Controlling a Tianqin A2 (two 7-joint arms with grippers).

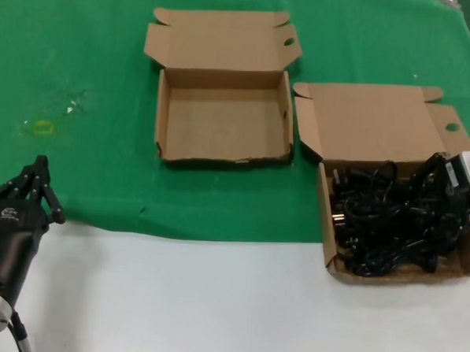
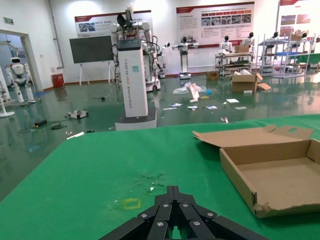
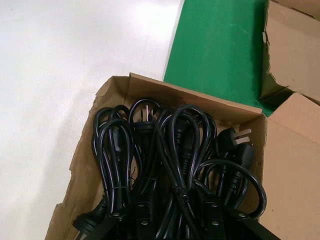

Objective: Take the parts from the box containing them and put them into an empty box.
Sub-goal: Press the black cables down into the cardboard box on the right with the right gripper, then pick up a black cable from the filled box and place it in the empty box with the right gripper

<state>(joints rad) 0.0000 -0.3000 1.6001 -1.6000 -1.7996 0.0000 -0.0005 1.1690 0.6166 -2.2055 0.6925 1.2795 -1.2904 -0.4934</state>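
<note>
Hovering right claw [image 1: 443, 183]: right edge of the head view, down over the far side of the pile of cords; fingers partly open and closing; cannot tell whether it has hold of anything, black on black.
Left claw [image 1: 39, 183]: lower left of the head view, parked over the front edge of the green cloth, fingers drawn together to a point, holding nothing.
Power cords [image 1: 390, 220]: tangled black heap filling the full box; the right wrist view shows several looped bundles [image 3: 180, 165] side by side, pronged plugs sticking out at the edges.
Full box [image 1: 332, 256]: lower right of the head view, straddling the line between green cloth and bare white table [image 1: 181, 299], lid flap open and lying flat behind it.
Empty box [image 1: 220, 154]: upper centre of the head view, on the green cloth, lid flap open behind, round hole in the right tab; just beside the full box's lid, a narrow gap between. The left wrist view catches its near corner [image 2: 250, 195].
Green cloth [image 1: 83, 73]: covers the far part of the table.
</note>
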